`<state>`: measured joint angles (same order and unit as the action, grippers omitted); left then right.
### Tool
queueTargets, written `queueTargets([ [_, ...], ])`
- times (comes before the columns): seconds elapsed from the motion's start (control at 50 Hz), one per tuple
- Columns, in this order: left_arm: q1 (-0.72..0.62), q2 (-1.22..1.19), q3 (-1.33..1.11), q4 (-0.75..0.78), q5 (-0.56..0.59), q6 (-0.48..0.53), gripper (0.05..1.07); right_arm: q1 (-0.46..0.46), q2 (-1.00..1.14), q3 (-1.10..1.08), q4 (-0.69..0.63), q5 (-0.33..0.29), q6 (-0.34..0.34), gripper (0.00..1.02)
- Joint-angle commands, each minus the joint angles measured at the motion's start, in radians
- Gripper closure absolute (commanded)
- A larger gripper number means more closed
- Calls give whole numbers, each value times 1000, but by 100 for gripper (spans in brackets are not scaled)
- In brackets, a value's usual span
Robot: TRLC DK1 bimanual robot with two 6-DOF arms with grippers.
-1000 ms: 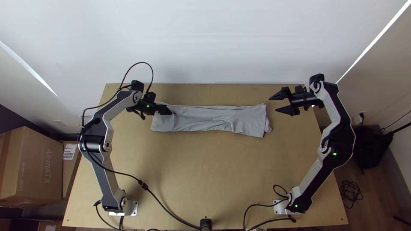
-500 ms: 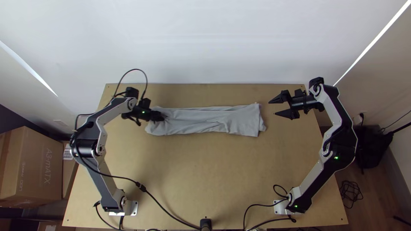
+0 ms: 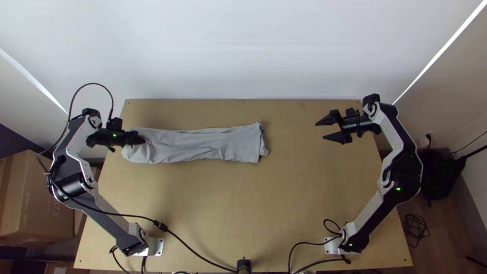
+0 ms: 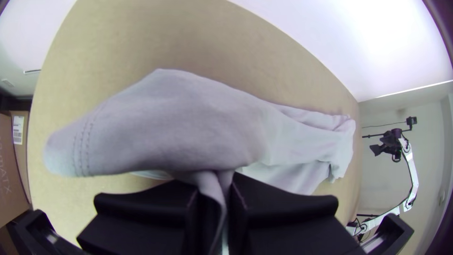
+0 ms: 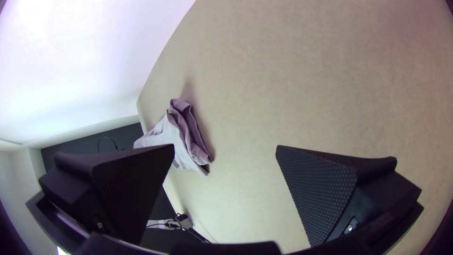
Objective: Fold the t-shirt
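My left gripper (image 3: pixel 140 138) is at the left end of the grey t-shirt (image 3: pixel 203 144), which lies as a long narrow folded strip across the table's far left half. In the left wrist view the same gripper (image 4: pixel 214 189) is shut on a pinched fold of the t-shirt (image 4: pixel 174 123), with a stitched hem bulging beside it. Well to the right of the cloth, my right gripper (image 3: pixel 320 130) stands open above the table. Seen from its own wrist, the right gripper (image 5: pixel 225 146) has nothing between its fingers; the shirt's layered end (image 5: pixel 177 137) lies farther off.
The wooden table (image 3: pixel 228 213) has bare surface in front of the cloth and between it and the right arm. A white wall (image 3: pixel 243 50) rises behind the far edge. Cardboard boxes (image 3: pixel 33 198) stand beyond the left edge. A black cable (image 3: pixel 198 248) crosses the near left part.
My left gripper has moved left, and the whole t-shirt has slid left along the table with it, its right end now far from the right gripper. The right gripper has barely shifted.
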<state>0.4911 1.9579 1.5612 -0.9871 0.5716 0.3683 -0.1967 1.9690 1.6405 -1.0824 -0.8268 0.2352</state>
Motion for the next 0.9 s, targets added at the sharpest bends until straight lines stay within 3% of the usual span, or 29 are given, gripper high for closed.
queueTargets([
  [0.0,-34,-76,54,-51,8,23,105,19,-42,-27,3,-5,4,3],
  [0.36,-407,-163,192,-79,8,-201,105,25,-76,-39,3,8,16,3],
  [0.88,-832,154,504,-67,-104,-425,105,-17,-134,-99,3,8,13,3],
])
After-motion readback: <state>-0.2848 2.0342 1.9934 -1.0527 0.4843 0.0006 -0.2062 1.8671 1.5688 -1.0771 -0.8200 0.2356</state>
